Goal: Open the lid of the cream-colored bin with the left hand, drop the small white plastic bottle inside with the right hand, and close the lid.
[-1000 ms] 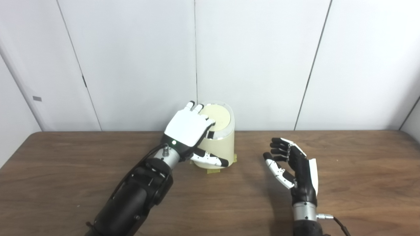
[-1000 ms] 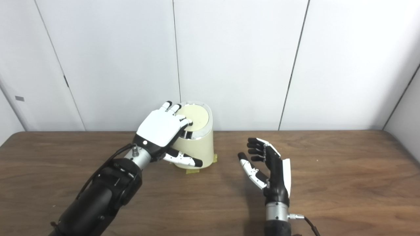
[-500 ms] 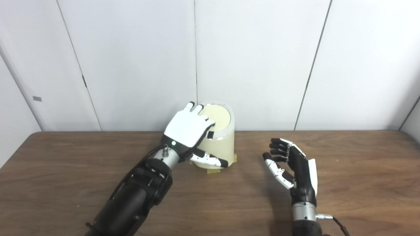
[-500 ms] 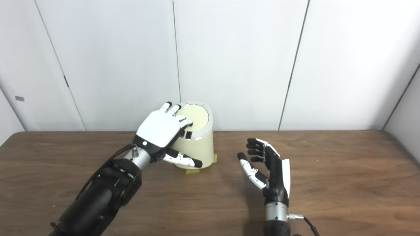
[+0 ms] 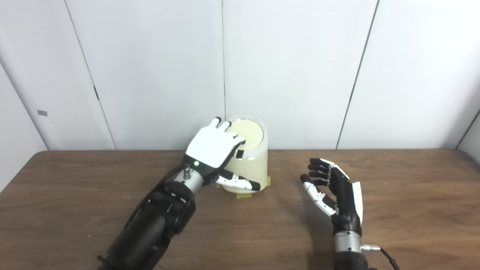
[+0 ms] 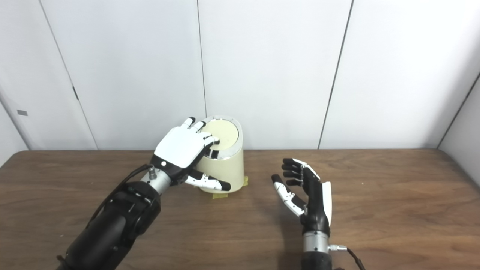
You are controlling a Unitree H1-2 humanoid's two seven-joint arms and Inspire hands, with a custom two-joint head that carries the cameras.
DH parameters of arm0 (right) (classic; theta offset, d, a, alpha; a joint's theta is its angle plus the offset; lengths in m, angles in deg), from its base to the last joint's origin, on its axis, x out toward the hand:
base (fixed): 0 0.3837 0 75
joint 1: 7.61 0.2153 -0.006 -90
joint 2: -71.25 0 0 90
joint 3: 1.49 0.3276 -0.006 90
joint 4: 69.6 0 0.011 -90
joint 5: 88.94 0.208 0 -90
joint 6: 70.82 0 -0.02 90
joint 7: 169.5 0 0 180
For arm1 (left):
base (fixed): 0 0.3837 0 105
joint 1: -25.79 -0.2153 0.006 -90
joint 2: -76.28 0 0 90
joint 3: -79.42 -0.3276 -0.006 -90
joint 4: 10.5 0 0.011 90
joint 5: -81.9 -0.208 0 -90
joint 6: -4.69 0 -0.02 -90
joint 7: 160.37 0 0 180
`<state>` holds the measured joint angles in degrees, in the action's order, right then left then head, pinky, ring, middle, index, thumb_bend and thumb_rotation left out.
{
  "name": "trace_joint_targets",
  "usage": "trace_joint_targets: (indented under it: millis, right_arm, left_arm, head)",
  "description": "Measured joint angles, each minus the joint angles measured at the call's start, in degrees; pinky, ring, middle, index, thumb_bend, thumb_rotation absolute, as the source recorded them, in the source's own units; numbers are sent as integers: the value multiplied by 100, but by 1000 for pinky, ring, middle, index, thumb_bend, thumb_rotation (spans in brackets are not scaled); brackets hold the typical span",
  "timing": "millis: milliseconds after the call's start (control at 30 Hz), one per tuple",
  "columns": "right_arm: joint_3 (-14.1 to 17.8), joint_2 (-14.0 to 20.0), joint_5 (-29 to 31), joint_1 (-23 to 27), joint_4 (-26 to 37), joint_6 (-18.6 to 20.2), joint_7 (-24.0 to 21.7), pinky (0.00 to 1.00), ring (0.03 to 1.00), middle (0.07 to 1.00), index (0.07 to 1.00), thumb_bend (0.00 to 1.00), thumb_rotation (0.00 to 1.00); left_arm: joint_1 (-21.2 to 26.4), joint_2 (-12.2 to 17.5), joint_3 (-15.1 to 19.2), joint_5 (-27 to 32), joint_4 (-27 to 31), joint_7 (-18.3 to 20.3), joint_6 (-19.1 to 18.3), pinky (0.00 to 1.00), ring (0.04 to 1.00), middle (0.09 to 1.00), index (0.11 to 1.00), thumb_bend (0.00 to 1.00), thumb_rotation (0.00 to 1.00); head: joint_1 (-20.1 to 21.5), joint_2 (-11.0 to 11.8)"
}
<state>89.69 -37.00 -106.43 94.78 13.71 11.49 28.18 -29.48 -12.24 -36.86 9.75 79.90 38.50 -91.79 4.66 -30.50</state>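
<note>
No brand, label or legible writing visible on the cream-colored bin or the robot hands.

Left robot hand laid palm-down over the near-left part of the lid, fingertips resting on the lid's cream top, thumb stretched rightward across the bin's front wall low down. Fingers apart and only lightly bent, closed on nothing. Green light glowing at the wrist end of the white back shell. Left forearm rising from the bottom edge, angled up and to the right.

Right robot hand held upright above the wooden worktop, well apart from the bin, palm turned left, fingers curled loosely, thumb out, empty.

Lid down, flat on the bin. Bin standing on the worktop short of its far edge, clear of the white panelled wall, yellow tape at its base. Small white plastic bottle nowhere visible in either view.
</note>
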Motion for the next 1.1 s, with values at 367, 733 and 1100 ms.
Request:
trace_joint_targets:
  millis: [367,733,1100]
  right_arm:
    - [-3,0,2,0,-2,0,0,574,646,663,666,249,303]
    - [-9,7,4,2,-29,-1,2,573,647,666,666,257,327]
    - [-8,45,23,4,-139,-22,2,562,638,661,662,252,287]
  left_arm:
    - [-51,-142,189,-12,303,617,-384,1000,1000,976,957,896,1000]
    - [-409,-329,743,266,923,225,-441,1000,994,936,931,777,1000]
    - [-1139,-1295,2290,3177,1915,-708,-455,704,797,818,818,235,863]
  head:
    - [0,18]
    - [-9,35]
    - [-18,79]
